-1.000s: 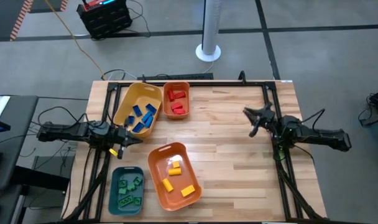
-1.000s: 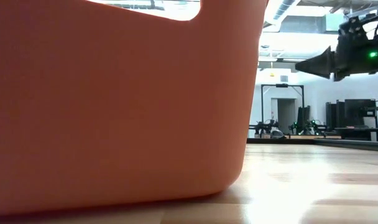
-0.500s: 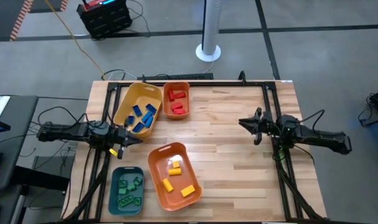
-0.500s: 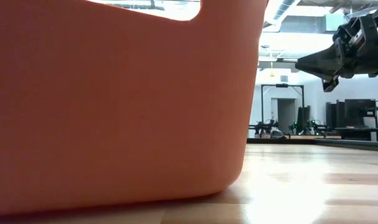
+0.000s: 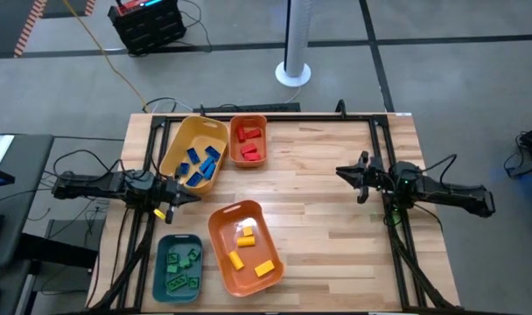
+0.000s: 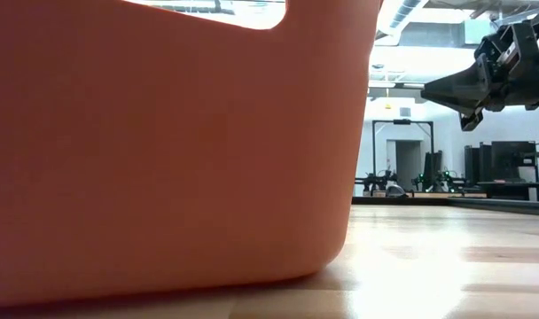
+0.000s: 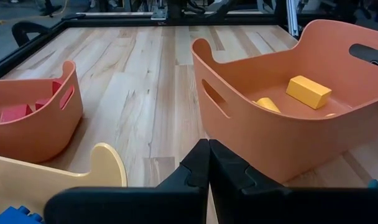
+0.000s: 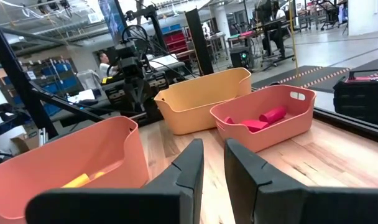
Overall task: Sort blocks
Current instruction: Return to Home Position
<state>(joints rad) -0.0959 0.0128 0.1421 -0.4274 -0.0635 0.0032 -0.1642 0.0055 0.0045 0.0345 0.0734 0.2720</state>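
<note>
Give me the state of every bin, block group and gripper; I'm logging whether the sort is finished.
yellow bin: upright, holds the blue blocks.
small orange bin: upright, holds the red blocks.
large orange bin: upright, holds the yellow blocks.
teal bin: upright, holds the green blocks.
left gripper: shut, empty, beside the yellow bin.
right gripper: open, empty, raised.

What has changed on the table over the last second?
The right gripper rolled at the wrist and swung slightly, so it now lines up straight with its arm. It took hold of nothing and let go of nothing. It has been still for the last half second. The left gripper, the blocks and the bins stayed where they were.
</note>
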